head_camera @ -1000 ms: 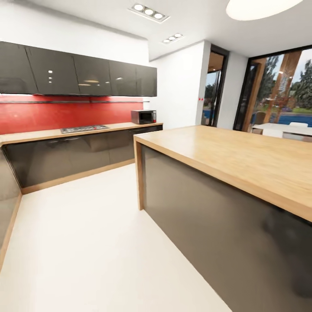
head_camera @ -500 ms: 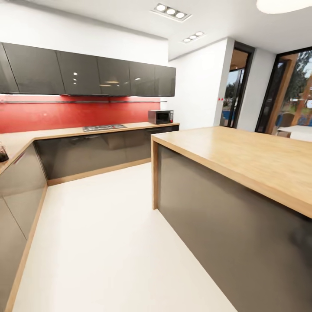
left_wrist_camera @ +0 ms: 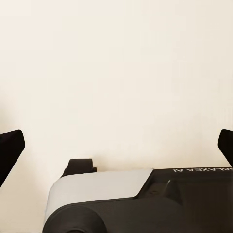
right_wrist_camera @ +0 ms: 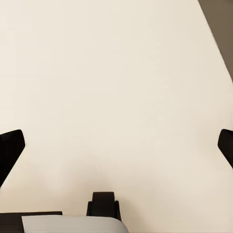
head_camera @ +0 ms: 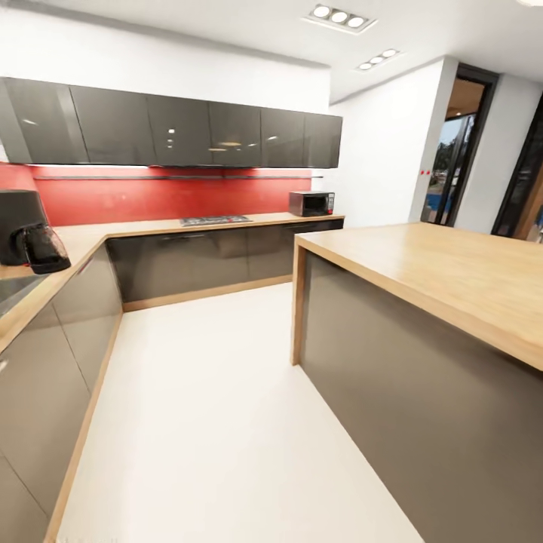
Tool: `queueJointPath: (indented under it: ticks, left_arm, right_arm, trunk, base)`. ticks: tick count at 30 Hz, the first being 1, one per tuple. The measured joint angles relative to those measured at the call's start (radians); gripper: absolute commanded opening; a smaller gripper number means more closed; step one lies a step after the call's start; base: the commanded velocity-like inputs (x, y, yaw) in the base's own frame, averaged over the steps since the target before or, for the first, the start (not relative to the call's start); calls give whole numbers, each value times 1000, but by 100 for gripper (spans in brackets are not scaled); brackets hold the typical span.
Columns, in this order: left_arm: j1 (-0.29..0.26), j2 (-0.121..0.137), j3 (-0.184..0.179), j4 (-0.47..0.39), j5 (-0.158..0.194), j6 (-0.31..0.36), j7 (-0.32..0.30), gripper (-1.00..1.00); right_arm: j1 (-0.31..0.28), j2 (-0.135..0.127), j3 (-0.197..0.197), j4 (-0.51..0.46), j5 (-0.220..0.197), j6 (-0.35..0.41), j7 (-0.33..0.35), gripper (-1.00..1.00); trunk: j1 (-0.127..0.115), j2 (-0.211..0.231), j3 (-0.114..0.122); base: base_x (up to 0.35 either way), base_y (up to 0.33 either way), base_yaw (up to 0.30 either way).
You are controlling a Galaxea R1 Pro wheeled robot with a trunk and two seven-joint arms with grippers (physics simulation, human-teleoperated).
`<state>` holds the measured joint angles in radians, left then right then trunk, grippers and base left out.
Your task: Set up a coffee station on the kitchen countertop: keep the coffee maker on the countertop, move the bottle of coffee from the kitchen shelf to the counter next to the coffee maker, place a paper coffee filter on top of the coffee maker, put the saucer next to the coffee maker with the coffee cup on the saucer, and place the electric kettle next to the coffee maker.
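Observation:
A black coffee maker (head_camera: 29, 232) with a dark glass pot stands on the wooden countertop (head_camera: 90, 241) at the far left of the head view. My left gripper (left_wrist_camera: 116, 148) hangs over the pale floor, its two black fingertips (left_wrist_camera: 9, 151) far apart at the frame's edges, open and empty. My right gripper (right_wrist_camera: 116, 145) also points at the bare floor, its fingertips (right_wrist_camera: 9, 149) spread wide with nothing between them. The coffee bottle, filter, saucer, cup and kettle are out of view.
A wood-topped island (head_camera: 437, 271) with grey sides fills the right. Along the back wall run a counter with a cooktop (head_camera: 214, 220) and a microwave (head_camera: 311, 203), under dark upper cabinets (head_camera: 188, 136). White floor (head_camera: 211, 407) lies between island and counters. My own base (left_wrist_camera: 121, 204) shows below.
The head camera has turned left, so the whole kitchen has slid right in the picture. The coffee maker and the left counter have come into view.

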<state>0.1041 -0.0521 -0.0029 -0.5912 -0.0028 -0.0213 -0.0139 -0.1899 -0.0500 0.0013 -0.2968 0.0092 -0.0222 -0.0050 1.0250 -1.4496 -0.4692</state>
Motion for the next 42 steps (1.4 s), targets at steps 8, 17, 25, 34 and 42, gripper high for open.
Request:
queueJointPath:
  ticks: [8, 17, 25, 34, 42]
  left_arm:
    - [0, 1, 3, 1, 0, -4, -2, 100]
    - [0, 2, 8, 2, 0, -7, -2, 100]
    - [0, 2, 8, 2, 0, -7, -1, 100]
    - [0, 2, 8, 2, 0, -7, -1, 100]
    - [0, 2, 8, 2, 0, -7, -1, 100]
  right_arm:
    - [0, 1, 0, 3, 1, 0, -2, 100]
    - [0, 3, 0, 3, 1, 0, -2, 100]
    - [0, 3, 0, 4, 1, 0, -2, 100]
    - [0, 3, 0, 4, 1, 0, -2, 100]
    - [0, 3, 0, 4, 1, -1, -2, 100]
  trunk:
    - [0, 0, 0]
    - [0, 0, 0]
    - [0, 0, 0]
    - [0, 0, 0]
    - [0, 0, 0]
  base:
    - [0, 0, 270]
    - [0, 0, 270]
    - [0, 0, 270]
    - [0, 0, 270]
    - [0, 0, 270]
